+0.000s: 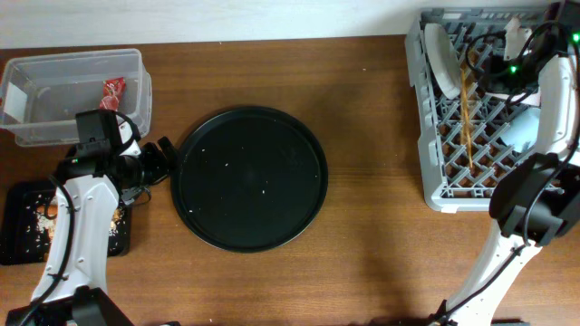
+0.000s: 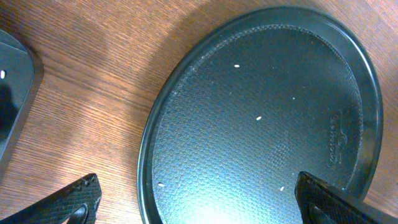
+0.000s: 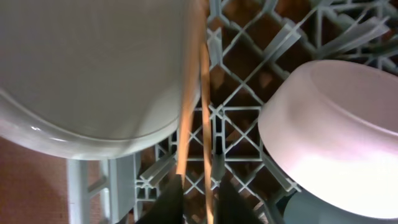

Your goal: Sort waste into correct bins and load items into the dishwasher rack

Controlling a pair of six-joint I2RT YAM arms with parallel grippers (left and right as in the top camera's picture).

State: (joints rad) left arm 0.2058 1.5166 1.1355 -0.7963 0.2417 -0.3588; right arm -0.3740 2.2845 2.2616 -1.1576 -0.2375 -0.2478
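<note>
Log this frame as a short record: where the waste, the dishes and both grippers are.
Tub: red wrapper inside
Flat tray: food scraps
Round tray: a few rice grains
Rack: plate, bowl, cup, chopsticks
Left gripper: open, at round tray's edge
Right gripper: straddling chopsticks in rack; grip unclear

legible text: none | round black tray (image 2: 249,93): embossed mark (image 2: 339,140), unreadable | tub label (image 1: 13,105): unreadable
</note>
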